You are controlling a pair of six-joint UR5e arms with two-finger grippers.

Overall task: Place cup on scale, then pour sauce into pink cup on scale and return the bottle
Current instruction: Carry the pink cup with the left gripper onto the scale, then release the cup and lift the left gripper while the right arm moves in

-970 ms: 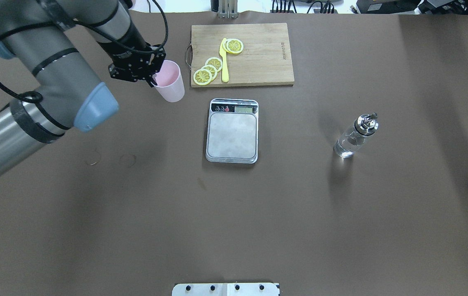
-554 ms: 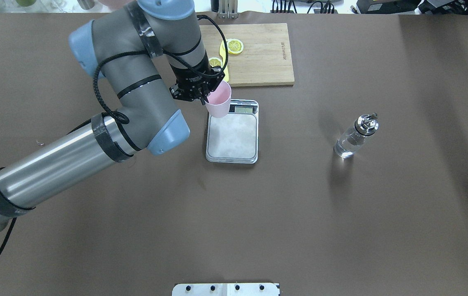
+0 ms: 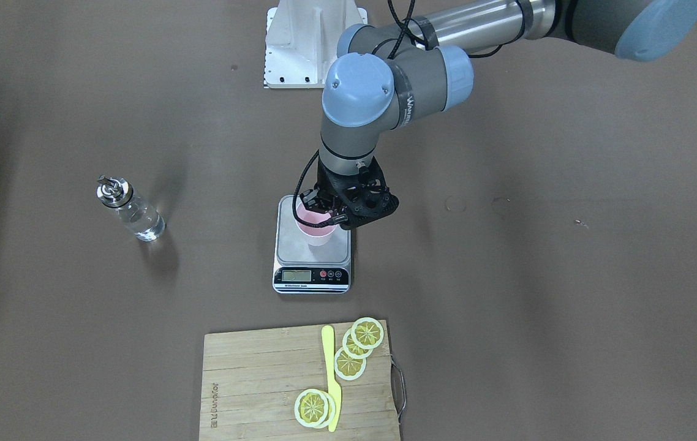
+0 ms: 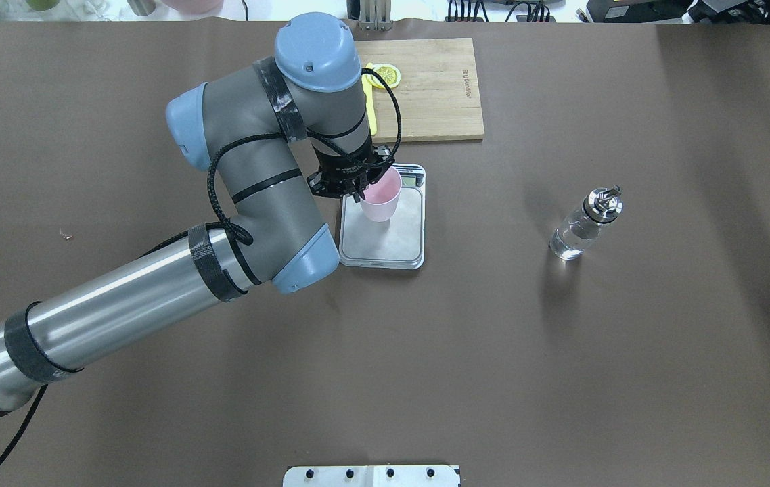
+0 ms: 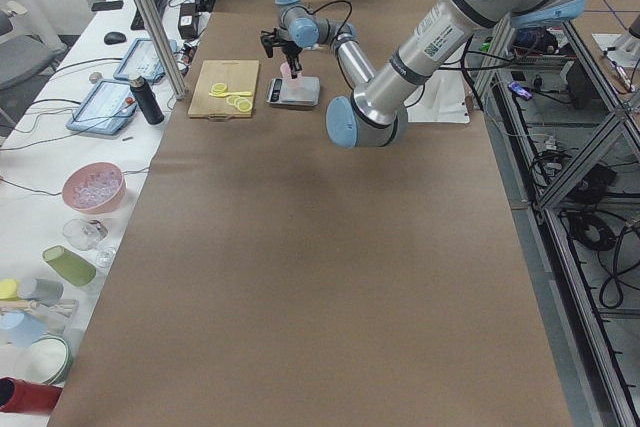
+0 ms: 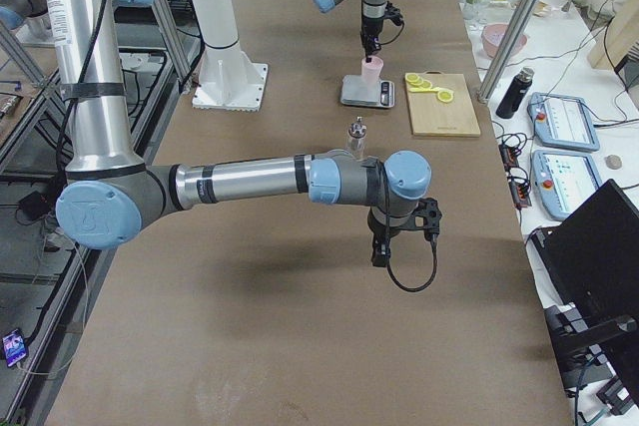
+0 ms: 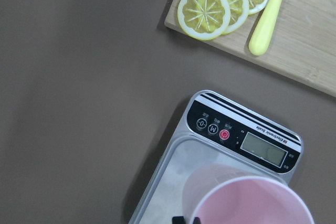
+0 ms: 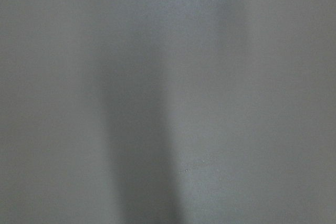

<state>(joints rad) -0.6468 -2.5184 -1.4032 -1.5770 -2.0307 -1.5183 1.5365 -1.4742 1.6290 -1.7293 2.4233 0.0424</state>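
My left gripper [image 4: 360, 191] is shut on the rim of the pale pink cup [image 4: 381, 197] and holds it upright over the scale's [image 4: 400, 238] grey platform, near the display end. I cannot tell whether the cup's base touches the platform. The front-facing view shows the cup [image 3: 313, 229] over the scale [image 3: 301, 252], and the left wrist view shows the cup [image 7: 252, 203] over the scale [image 7: 231, 129]. The clear glass bottle [image 4: 580, 228] with its silver spout stands alone to the right, with clear liquid inside. My right gripper [image 6: 379, 251] hangs above bare table; I cannot tell if it is open.
A wooden cutting board [image 4: 436, 88] with lemon slices [image 3: 351, 358] and a yellow knife [image 3: 330, 380] lies just beyond the scale. Brown table covering surrounds the scale and the bottle [image 3: 131, 211]. The robot's base plate [image 4: 371, 475] sits at the near edge.
My left arm has carried the cup right and nearer, from beside the cutting board to over the scale's platform, and has brought it lower. The bottle has not moved.
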